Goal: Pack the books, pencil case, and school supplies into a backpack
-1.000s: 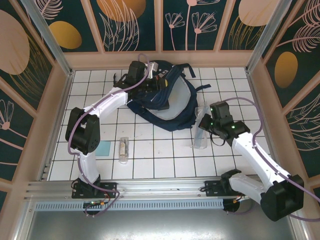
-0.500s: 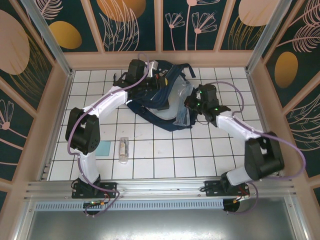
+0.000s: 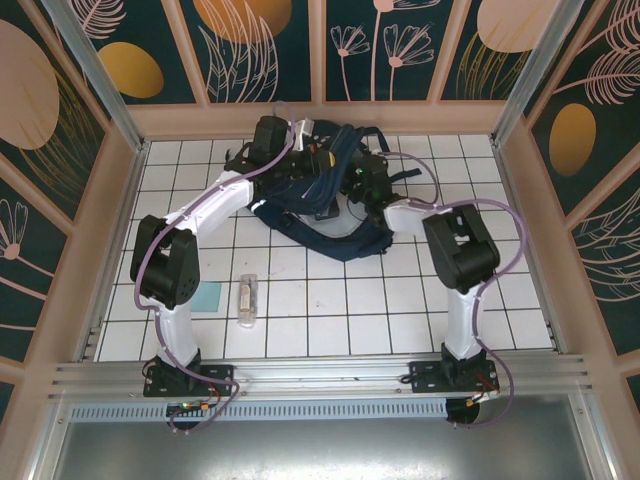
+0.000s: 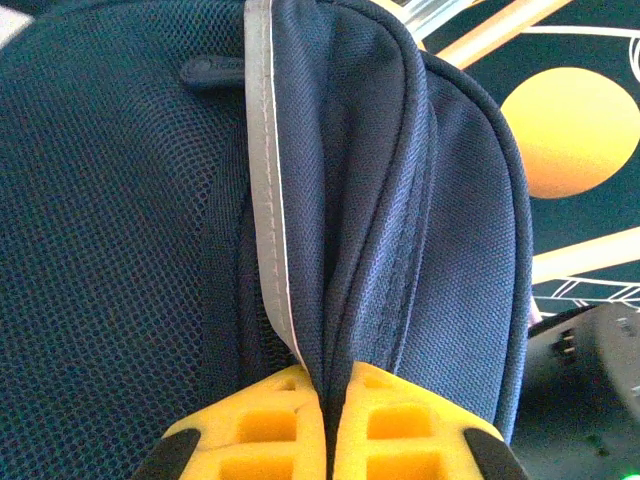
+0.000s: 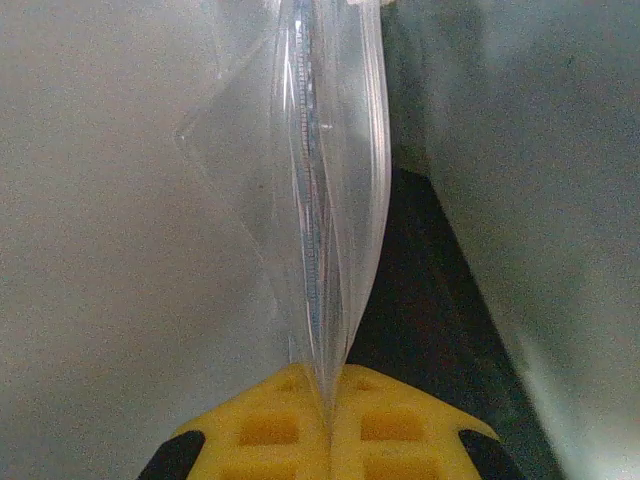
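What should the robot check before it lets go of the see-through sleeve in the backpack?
1. Left gripper pinching the backpack edge: ok.
2. Right gripper shut on the clear sleeve: ok.
3. Sleeve inside the backpack, pale lining on both sides: ok.
4. Sleeve reaching the bottom: cannot tell.
5. Small packet and teal card packed: not ok, both lie on the table.

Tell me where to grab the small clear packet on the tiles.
Pinch the clear packet across its narrow middle, coming straight down from above. It lies flat with its long axis running near to far, bare table on its right and the teal card apart on its left, so both long sides look reachable.
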`<state>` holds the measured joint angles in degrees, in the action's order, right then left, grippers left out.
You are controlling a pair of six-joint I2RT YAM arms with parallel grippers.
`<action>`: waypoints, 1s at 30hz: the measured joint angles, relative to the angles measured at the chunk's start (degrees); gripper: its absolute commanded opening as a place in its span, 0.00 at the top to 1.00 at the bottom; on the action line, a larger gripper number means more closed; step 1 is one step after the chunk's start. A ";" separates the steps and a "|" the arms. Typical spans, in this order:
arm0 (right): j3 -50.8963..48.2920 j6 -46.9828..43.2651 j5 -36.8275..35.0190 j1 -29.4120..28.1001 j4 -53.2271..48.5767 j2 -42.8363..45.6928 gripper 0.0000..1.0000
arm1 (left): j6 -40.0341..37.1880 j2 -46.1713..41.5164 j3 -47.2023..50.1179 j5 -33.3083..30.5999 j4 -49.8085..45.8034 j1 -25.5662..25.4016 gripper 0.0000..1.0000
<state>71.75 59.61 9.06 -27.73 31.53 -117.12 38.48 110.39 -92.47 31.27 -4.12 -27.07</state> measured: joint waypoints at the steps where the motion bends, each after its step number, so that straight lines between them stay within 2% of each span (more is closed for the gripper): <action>1: 1.42 1.49 -0.13 -0.46 0.94 -1.70 1.00 | 0.28 0.00 0.00 -0.02 0.11 0.07 1.00; 9: 13.46 9.27 0.17 -2.23 1.22 -11.80 1.00 | 1.53 0.00 -0.76 -0.09 0.42 0.92 1.00; 12: 15.21 10.23 0.98 -2.19 0.96 -12.92 0.88 | 1.60 -0.07 -1.25 -0.24 0.35 1.07 1.00; 15: 14.05 10.23 1.31 -2.16 0.76 -12.46 0.71 | 1.60 -0.09 -1.27 -0.26 -0.11 1.05 1.00; 19: 9.01 8.50 2.75 -1.66 -0.57 -7.85 0.48 | 1.60 -0.09 -1.29 -0.37 -0.37 0.90 1.00; 22: 3.08 6.03 3.82 -0.68 -3.17 -1.44 0.35 | 1.57 -0.09 -1.42 -0.79 -0.46 0.59 1.00; 30: -7.98 -3.13 4.92 2.82 -11.30 15.72 0.30 | 1.75 0.96 -4.17 -1.73 -1.70 0.44 1.00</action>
<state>63.77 56.49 13.98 -24.91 20.23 -101.41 40.23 111.35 -96.64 29.54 -5.82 -26.63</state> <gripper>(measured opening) 0.691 0.057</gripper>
